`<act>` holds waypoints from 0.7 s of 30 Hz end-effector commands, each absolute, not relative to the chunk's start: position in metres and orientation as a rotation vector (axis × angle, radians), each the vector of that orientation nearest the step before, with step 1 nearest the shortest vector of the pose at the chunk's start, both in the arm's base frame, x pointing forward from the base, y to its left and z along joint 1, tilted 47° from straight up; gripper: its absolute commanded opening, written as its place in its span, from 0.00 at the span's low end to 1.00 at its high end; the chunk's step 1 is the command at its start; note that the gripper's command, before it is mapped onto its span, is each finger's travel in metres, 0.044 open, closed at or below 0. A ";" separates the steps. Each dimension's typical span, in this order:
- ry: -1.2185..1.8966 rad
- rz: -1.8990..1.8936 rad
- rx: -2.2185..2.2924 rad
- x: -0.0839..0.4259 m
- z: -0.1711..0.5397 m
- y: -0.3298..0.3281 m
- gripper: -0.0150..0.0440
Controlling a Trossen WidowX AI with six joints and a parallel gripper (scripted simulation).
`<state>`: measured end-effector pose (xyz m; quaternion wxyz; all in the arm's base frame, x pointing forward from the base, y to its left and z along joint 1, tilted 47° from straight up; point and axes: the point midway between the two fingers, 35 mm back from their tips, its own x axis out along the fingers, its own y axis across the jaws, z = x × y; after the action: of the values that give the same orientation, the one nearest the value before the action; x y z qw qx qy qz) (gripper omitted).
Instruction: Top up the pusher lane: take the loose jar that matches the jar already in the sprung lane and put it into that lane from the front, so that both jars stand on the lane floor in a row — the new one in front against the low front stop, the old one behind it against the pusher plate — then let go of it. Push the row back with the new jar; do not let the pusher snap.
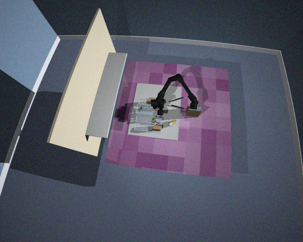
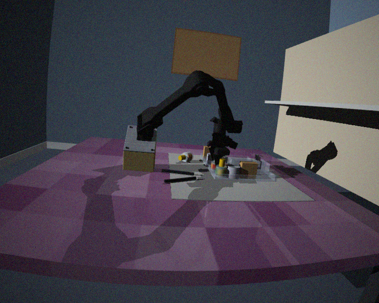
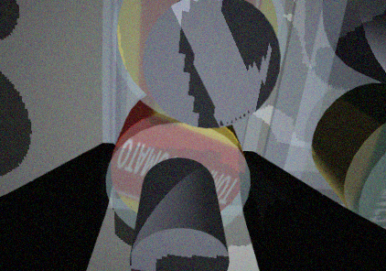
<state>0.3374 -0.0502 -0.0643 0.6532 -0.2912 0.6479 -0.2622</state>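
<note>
My gripper (image 3: pixel 178 158) (image 2: pixel 218 162) is shut on a clear tomato jar (image 3: pixel 133 169) with a red label and narrow grey cap. In the wrist view its black fingers stand on either side of the jar. A second tomato jar (image 3: pixel 129 48), with a wide grey top, stands directly ahead between the clear lane walls (image 3: pixel 108 53). The two jars overlap in this view; whether they touch, and whether the held jar's base is on the lane floor, I cannot tell. The arm hides them in the top view. The front stop and pusher plate contact cannot be made out.
Neighbouring lanes hold an orange box (image 2: pixel 248 169) (image 1: pixel 149 101), a grey jar (image 2: pixel 233 172), a yellow-capped jar (image 2: pixel 221 170), a green-topped jar (image 1: pixel 153 119) and another orange box (image 1: pixel 156 128). A yellow-capped bottle (image 1: pixel 172 122) (image 2: pixel 186 156) lies on the mat. Two dark pens (image 1: pixel 176 99) (image 2: pixel 179 179) lie near the base.
</note>
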 end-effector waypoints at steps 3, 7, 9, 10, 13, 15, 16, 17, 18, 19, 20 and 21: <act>1.469 -0.614 -0.654 0.335 -0.064 -0.055 0.25; 1.469 -0.614 -0.654 0.336 -0.064 -0.051 0.25; 1.469 -0.614 -0.654 0.336 -0.064 -0.050 0.25; 1.469 -0.614 -0.654 0.336 -0.064 -0.050 0.25; 1.469 -0.614 -0.654 0.336 -0.064 -0.050 0.25; 1.469 -0.614 -0.654 0.336 -0.064 -0.050 0.25; 1.469 -0.614 -0.654 0.336 -0.064 -0.050 0.25; 1.469 -0.614 -0.654 0.336 -0.064 -0.050 0.25; 1.469 -0.614 -0.654 0.336 -0.064 -0.050 0.25; 1.469 -0.614 -0.654 0.336 -0.064 -0.050 0.25; 1.469 -0.614 -0.654 0.336 -0.065 -0.050 0.30; 1.469 -0.614 -0.654 0.336 -0.065 -0.050 0.34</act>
<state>0.3362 -0.0499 -0.0646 0.6522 -0.2892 0.6474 -0.2678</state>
